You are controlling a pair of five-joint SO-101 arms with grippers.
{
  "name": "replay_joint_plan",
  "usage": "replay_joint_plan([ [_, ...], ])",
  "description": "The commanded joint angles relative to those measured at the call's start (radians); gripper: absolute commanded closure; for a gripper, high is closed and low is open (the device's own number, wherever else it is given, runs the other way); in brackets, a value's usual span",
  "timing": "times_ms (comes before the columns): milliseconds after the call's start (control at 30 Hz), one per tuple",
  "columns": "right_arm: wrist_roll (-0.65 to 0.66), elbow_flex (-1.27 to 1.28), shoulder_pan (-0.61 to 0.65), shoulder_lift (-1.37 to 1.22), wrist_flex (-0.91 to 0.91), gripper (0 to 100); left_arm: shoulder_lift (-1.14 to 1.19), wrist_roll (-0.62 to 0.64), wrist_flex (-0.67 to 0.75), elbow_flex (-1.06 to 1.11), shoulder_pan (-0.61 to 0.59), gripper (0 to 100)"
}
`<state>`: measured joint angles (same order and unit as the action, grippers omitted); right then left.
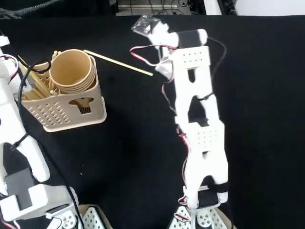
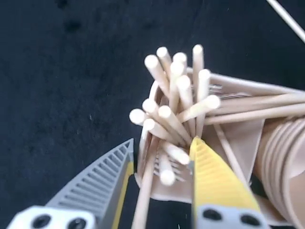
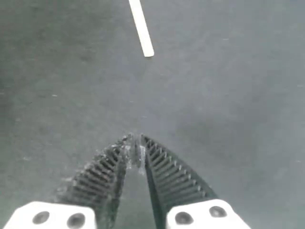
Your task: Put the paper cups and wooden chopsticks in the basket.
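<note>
Crowding the perforated basket [image 1: 62, 114], wooden chopsticks [image 2: 183, 95] (blunt-tipped) adjoin nested paper cups [image 1: 84, 84].

Bare matt wood chopsticks [image 2: 176, 90], matt tan paper cups [image 1: 71, 71], basket [image 1: 71, 113] moulded in smooth cream plastic, table [image 1: 133, 152] covered in black, possibly felted cloth.

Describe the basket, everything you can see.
The basket looks like cream plastic, with perforated walls and a cut-out handle hole in its near side. It stands upright on the black table, towards the left. Inside are nested paper cups and a bundle of wooden chopsticks. The left gripper hangs open over the bundle's ends.
</note>
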<state>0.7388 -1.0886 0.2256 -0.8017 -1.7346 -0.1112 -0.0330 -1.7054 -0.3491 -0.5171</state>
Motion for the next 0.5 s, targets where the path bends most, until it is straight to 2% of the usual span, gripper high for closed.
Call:
replay_joint_plan([
  [0, -0.043, 0.062, 0.184, 0.097, -0.023, 98.3, -0.006, 0.011, -0.035, 0.015, -0.012, 81],
  [100, -0.13, 0.067, 0.339, 0.12, 0.071, 94.6, -0.006, 0.009, -0.035, 0.027, -0.062, 81],
  [167, -0.158, 0.074, 0.39, 0.117, 0.161, 85.3, -0.006, -0.008, -0.038, 0.027, -0.096, 81],
  [267, -0.16, 0.09, 0.402, 0.058, 0.288, 73.8, -0.006, -0.043, -0.038, 0.033, -0.114, 81],
  [467, -0.166, 0.033, 0.381, -0.117, 0.382, 74.0, -0.006, -0.044, -0.038, 0.038, -0.113, 81],
])
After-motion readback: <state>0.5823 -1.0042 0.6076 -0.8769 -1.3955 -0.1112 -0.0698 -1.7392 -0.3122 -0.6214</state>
